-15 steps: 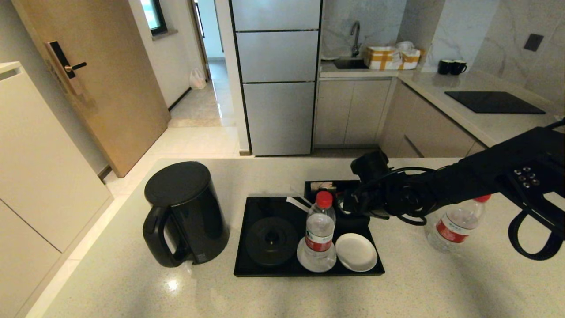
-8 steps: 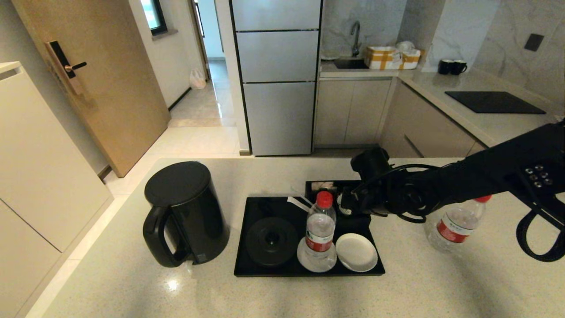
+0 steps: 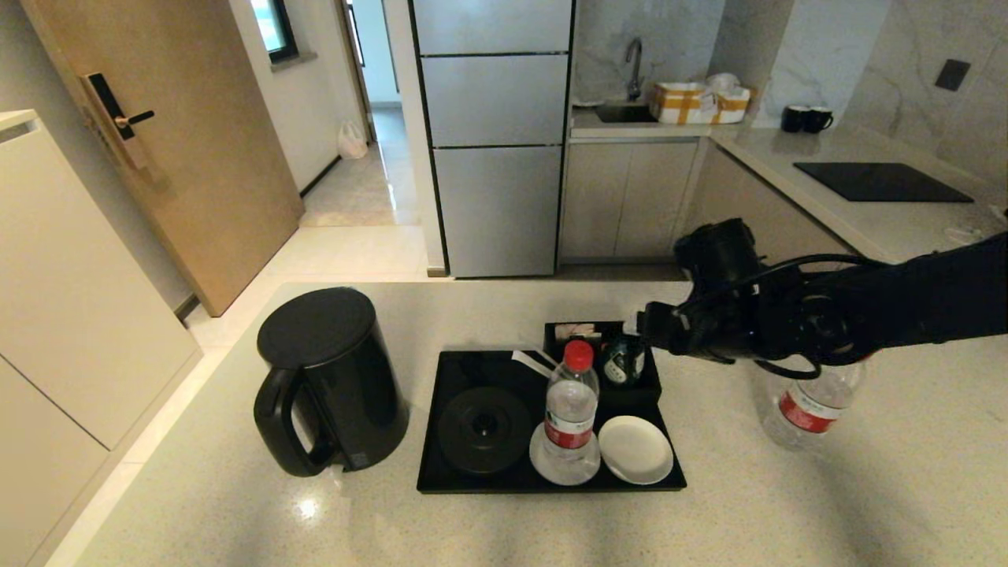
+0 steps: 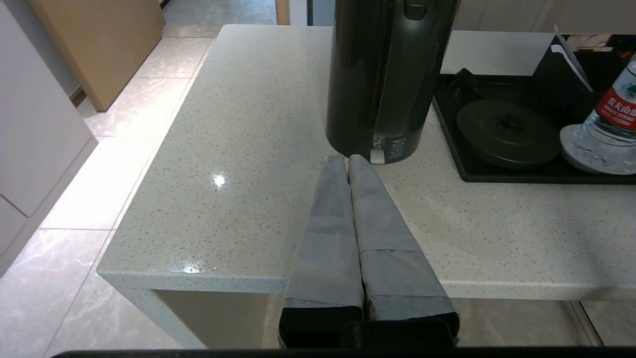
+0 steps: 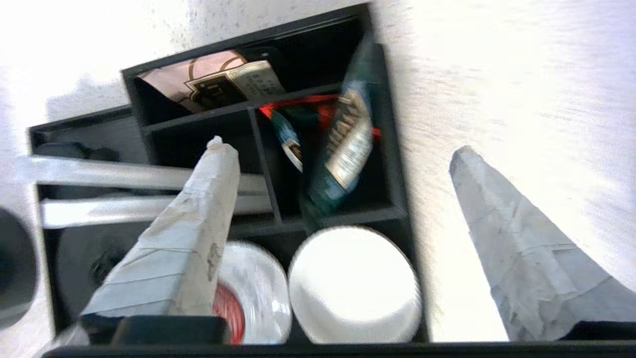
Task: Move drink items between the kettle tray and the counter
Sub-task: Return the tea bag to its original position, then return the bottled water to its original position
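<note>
The right wrist view shows inside the compartment box (image 5: 258, 134): a dark teal sachet (image 5: 343, 149) leans in one cell, blurred. The head view shows a red-capped water bottle (image 3: 571, 409) upright on a white coaster on the black tray (image 3: 551, 480), centre frame, and another bottle (image 3: 807, 405) on the desk (image 3: 236, 520) at right. The right end effector (image 5: 343, 164) hangs above the box, released, fingers spread wide. The left end effector (image 4: 348, 164) is clenched near the kettle (image 4: 387, 74).

black cabled right arm (image 3: 866, 315), taped jaws

The water bottle (image 4: 616, 107) label reads "农夫山泉".
</note>
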